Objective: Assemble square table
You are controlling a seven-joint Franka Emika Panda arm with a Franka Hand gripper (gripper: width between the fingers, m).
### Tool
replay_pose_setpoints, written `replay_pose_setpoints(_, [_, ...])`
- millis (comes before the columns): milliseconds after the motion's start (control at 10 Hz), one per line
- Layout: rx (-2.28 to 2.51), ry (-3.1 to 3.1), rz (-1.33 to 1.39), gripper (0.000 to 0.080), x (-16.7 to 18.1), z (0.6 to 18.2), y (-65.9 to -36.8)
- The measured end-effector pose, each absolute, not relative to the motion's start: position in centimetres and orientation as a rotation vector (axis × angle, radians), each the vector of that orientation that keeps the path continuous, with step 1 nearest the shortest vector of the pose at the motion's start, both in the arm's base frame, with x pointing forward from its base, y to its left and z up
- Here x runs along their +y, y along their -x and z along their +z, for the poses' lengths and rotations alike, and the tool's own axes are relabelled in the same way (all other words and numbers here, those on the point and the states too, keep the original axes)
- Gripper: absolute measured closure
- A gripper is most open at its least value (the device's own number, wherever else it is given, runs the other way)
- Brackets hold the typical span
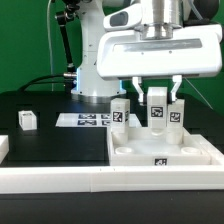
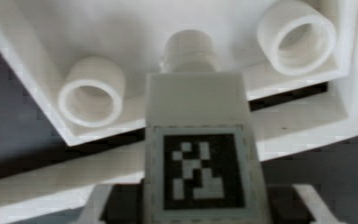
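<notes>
- The hand [image 1: 157, 100] is pinching one white leg [image 1: 157, 116] by its sides and is hanging it just above the square slab [image 1: 128, 153]. The plastic is looking smooth, so the leg could be twisting or slipping in the grip once its tip meets resistance.
- In the wrist view the leg's threaded tip [image 2: 194, 45] is pointing at the slab between the first socket [image 2: 91, 98] and the second socket [image 2: 300, 40], lined up with neither. A descent from here is likely ending on flat plastic, jamming or tilting the leg.
- A second leg [image 1: 120, 113] is standing just beside the held one, at the slab's far edge; I cannot tell whether it is resting on the slab or behind it. A sideways correction is risking a knock from the fingers.
- The slab is lying loose on the desk [image 1: 50, 140] against the border rail [image 1: 60, 180]. Off-centre pressing could be sliding it away from the rail and spoiling the alignment.
</notes>
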State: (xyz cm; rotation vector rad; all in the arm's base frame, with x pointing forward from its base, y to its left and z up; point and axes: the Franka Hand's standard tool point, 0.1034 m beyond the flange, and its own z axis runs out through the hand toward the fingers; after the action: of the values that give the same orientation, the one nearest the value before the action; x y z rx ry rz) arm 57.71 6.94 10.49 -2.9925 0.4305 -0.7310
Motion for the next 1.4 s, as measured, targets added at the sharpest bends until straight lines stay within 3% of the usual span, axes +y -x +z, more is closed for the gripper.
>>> replay_pose_setpoints(200, [0.390,2.941,-0.919,0.0509,9.0,10.6,-58.0])
replay_pose_setpoints(500, [0.366,2.962,-0.900,0.0509,9.0,9.9,-57.8])
replay_pose_setpoints(900, [0.123,3.030,-0.831,0.0509,11.5,9.3,-58.3])
replay_pose_setpoints(1400, [0.121,3.032,-0.843,0.0509,11.4,9.1,-58.4])
